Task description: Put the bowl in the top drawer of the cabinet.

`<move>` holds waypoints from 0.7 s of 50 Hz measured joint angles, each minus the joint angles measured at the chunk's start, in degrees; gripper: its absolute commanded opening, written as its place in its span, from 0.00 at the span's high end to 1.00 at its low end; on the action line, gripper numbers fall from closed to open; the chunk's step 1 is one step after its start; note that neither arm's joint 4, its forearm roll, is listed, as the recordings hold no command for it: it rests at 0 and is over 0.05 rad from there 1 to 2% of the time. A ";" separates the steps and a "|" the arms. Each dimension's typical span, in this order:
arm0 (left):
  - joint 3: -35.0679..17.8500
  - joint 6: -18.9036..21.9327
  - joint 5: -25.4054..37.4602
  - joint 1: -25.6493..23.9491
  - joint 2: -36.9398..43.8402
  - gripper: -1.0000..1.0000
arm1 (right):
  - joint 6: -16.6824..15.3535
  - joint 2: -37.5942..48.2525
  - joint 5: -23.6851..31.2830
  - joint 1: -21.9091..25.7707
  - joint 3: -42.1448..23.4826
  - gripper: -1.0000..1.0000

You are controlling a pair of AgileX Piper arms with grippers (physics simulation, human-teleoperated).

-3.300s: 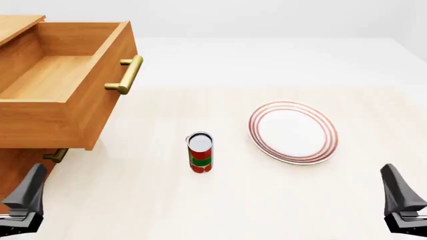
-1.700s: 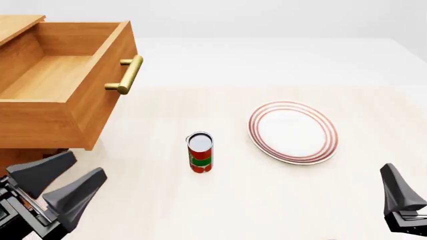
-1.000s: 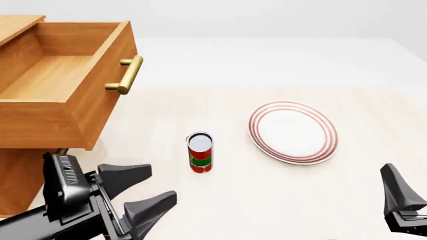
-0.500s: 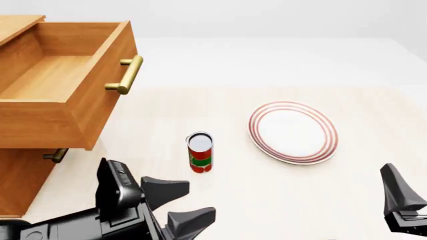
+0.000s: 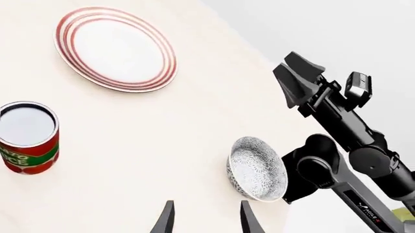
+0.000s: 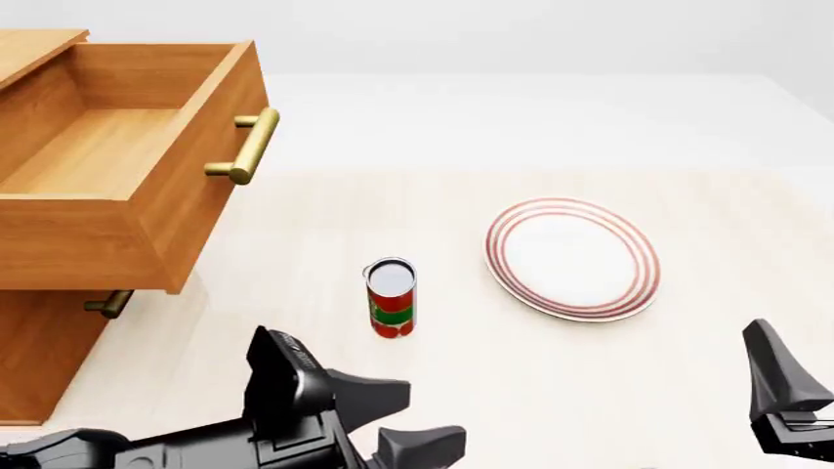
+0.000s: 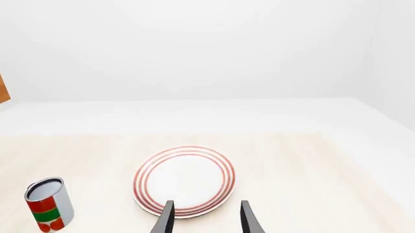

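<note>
The bowl (image 5: pixel 257 169), white with a dense blue-grey pattern, shows only in the left wrist view, lying tilted on the table just beside the right arm's base joint. It is outside the front view. My left gripper (image 6: pixel 414 422) is open and empty, low over the table's near edge below the can; in its own view its fingers (image 5: pixel 166 221) point toward the bowl, short of it. My right gripper (image 6: pixel 778 376) sits open and empty at the near right corner. The top drawer (image 6: pixel 131 161) of the cabinet (image 6: pixel 39 342) is pulled open and empty.
A red and green can (image 6: pixel 391 298) stands upright mid-table. A flat white plate (image 6: pixel 573 259) with red rings lies to its right. The lower drawer's brass handle (image 6: pixel 108 304) shows under the open drawer. The right arm (image 5: pixel 350 141) rises close behind the bowl.
</note>
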 measured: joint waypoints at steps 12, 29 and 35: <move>-0.98 -3.50 -2.17 -1.13 4.20 0.00 | 0.00 0.00 0.00 0.00 0.00 0.00; -3.44 -6.61 -3.52 -2.73 9.11 0.00 | 0.02 -0.02 0.03 -0.03 0.03 0.00; -4.29 -7.45 -4.17 -3.23 11.15 0.00 | 0.04 -0.04 0.04 -0.05 0.05 0.00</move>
